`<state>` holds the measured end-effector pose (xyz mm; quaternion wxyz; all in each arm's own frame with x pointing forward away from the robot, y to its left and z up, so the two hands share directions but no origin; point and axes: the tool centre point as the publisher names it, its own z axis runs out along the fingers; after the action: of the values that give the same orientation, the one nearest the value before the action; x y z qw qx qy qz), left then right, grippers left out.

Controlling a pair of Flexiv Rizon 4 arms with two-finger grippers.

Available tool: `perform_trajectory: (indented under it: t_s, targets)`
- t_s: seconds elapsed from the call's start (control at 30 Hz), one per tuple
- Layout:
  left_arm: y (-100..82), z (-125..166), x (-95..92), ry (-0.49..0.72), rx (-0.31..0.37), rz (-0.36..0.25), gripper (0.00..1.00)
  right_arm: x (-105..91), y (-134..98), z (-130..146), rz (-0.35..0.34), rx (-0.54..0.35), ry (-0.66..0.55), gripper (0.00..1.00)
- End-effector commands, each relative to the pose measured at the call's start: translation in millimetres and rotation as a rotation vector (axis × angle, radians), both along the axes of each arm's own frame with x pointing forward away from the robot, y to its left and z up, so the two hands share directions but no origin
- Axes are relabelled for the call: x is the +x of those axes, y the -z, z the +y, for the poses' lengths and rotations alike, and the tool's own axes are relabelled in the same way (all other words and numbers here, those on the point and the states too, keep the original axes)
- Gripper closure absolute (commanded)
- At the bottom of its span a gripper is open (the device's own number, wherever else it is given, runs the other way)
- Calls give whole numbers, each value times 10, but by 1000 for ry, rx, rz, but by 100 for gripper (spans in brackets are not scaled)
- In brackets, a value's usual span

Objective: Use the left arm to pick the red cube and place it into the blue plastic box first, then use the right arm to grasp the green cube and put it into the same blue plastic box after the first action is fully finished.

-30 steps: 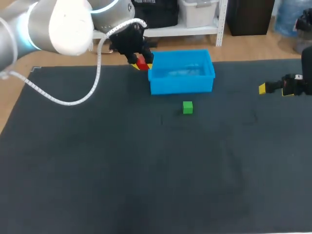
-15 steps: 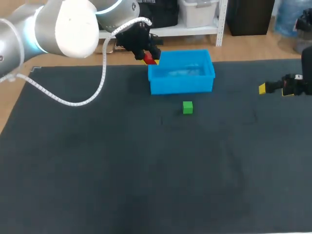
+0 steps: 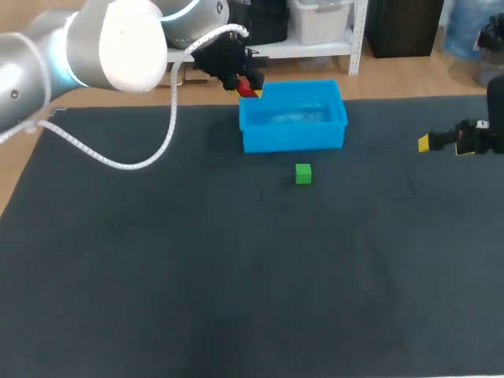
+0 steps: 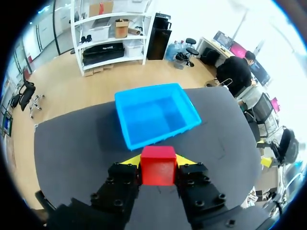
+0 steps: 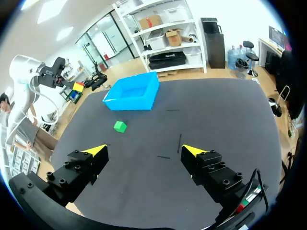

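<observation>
My left gripper [image 3: 249, 88] is shut on the red cube [image 3: 246, 87], held in the air at the far left corner of the blue plastic box [image 3: 293, 116]. From the left wrist, the red cube [image 4: 158, 165] sits clamped between the yellow tips of the left gripper [image 4: 158, 162], with the blue box [image 4: 156, 115] ahead and below. The green cube [image 3: 303, 173] rests on the dark mat just in front of the box. My right gripper [image 3: 441, 142] hangs open at the right side of the table; from its wrist, the right gripper [image 5: 144, 151] is wide apart, with the green cube [image 5: 120, 126] and the box [image 5: 133, 92] far ahead.
The dark mat [image 3: 236, 268] covers the whole table. The blue box holds nothing that I can see. My left arm [image 3: 94, 47] and its white cable [image 3: 150, 150] cross the far left part of the table.
My left gripper has carried the red cube up and to the right, from beside the box's left wall to above its far left corner. The right arm has not moved.
</observation>
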<state>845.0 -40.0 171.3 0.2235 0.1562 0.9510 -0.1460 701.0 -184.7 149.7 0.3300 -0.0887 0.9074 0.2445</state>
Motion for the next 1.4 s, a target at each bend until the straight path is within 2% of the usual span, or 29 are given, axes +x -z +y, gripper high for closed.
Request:
perform_trajectory:
  t_s: [0.03, 0.27, 0.43, 0.77, 1.1, 1.4]
  targets:
    - [14, -68, 151, 7, -2, 0, 100, -2, 1, -1, 0, -1, 0, 0]
    - [39, -123, 291, 25, -37, -47, 100, -2, 1, -1, 0, -1, 0, 0]
    - [167, -157, 352, 33, -84, -31, 100, -2, 1, -1, 0, -1, 0, 0]
    - [291, -240, 387, 48, -111, -42, 100, -2, 1, -1, 0, -1, 0, 0]
    - [274, -307, 475, 58, -145, -76, 100, -2, 1, -1, 0, -1, 0, 0]
    - [257, -335, 551, 55, -143, -92, 100, -2, 1, -1, 0, -1, 0, 0]
